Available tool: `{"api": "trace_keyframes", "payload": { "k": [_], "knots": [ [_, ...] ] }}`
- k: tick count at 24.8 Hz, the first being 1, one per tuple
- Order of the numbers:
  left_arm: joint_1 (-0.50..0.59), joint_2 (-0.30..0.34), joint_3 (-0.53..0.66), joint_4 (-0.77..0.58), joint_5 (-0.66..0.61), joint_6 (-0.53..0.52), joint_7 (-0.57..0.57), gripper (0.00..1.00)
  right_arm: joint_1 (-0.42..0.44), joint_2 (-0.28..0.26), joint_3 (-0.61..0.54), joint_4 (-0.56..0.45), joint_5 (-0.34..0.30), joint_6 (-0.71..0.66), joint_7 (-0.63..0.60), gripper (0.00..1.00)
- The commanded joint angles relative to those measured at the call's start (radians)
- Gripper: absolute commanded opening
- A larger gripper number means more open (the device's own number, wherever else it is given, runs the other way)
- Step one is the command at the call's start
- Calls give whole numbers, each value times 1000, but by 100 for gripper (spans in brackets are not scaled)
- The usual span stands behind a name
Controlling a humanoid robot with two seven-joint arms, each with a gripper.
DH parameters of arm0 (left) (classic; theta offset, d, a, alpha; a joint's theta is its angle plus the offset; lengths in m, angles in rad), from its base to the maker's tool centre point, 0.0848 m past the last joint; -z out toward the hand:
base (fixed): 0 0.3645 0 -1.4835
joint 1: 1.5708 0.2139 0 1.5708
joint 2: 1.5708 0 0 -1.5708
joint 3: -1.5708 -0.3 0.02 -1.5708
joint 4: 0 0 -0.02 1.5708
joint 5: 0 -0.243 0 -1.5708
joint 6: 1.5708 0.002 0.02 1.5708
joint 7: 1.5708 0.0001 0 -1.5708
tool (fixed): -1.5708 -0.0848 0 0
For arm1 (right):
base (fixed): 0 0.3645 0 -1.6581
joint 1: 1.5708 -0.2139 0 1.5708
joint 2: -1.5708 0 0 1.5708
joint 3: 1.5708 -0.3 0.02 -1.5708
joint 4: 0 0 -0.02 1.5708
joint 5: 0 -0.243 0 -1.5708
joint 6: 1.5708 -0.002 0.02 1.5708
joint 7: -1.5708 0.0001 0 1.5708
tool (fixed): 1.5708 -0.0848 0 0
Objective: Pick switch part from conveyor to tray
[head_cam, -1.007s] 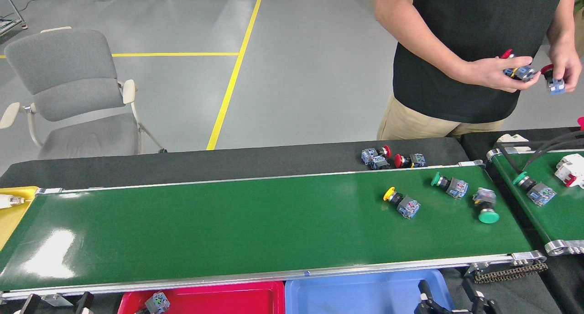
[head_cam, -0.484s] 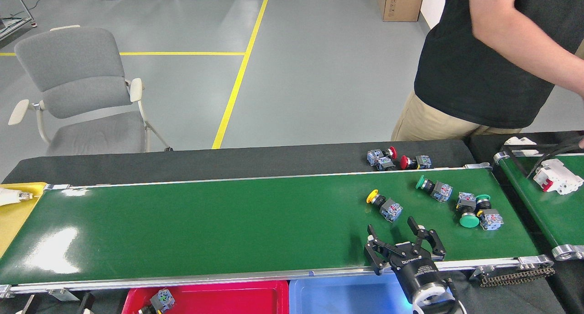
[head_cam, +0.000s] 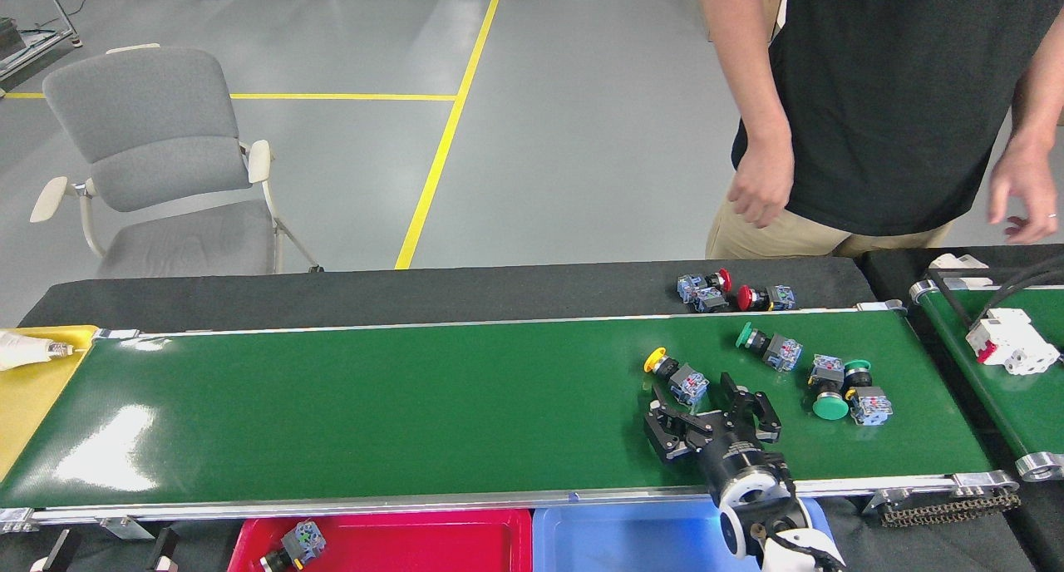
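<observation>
On the right part of the green conveyor (head_cam: 374, 406) lie several switch parts. One has a yellow cap (head_cam: 675, 376), one a green cap (head_cam: 769, 348), and two more green-capped ones (head_cam: 835, 389) touch each other. My right gripper (head_cam: 692, 394) hovers over the belt, open, its fingers (head_cam: 658, 426) either side of the yellow-capped switch's blue body; I cannot tell if they touch it. The red tray (head_cam: 416, 543) sits below the belt's near rail and holds one switch part (head_cam: 297, 546). My left gripper (head_cam: 112, 547) shows only as two separated dark fingertips at the bottom left edge.
A blue tray (head_cam: 623, 539) adjoins the red one. A yellow tray (head_cam: 33, 389) is at the belt's left end. Two red-capped switches (head_cam: 736, 292) lie on the black table behind. A person (head_cam: 873, 98) stands beyond; a second belt (head_cam: 989, 381) carries a white part (head_cam: 1010, 343).
My right gripper has come up from the near rail onto the belt, reaching the yellow-capped switch. The switches have drifted left with the belt. The person's hands have dropped, now empty.
</observation>
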Motion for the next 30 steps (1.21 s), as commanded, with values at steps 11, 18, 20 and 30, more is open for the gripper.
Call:
{"api": "trace_keyframes", "payload": {
  "k": [11,18,20,30],
  "knots": [
    [0,12,-11,-9,2,5,4,100,90,-77,297,-317,-4,-337,-51,17],
    [-2,12,-9,-9,0,8,6,100,115,-20,355,-328,-5,-520,-12,100],
    [6,12,-2,-14,0,8,6,100,121,-23,332,-351,-16,-520,-12,100],
    [19,13,0,-17,2,2,6,100,610,63,-358,-561,-27,-186,-158,98]
  ]
}}
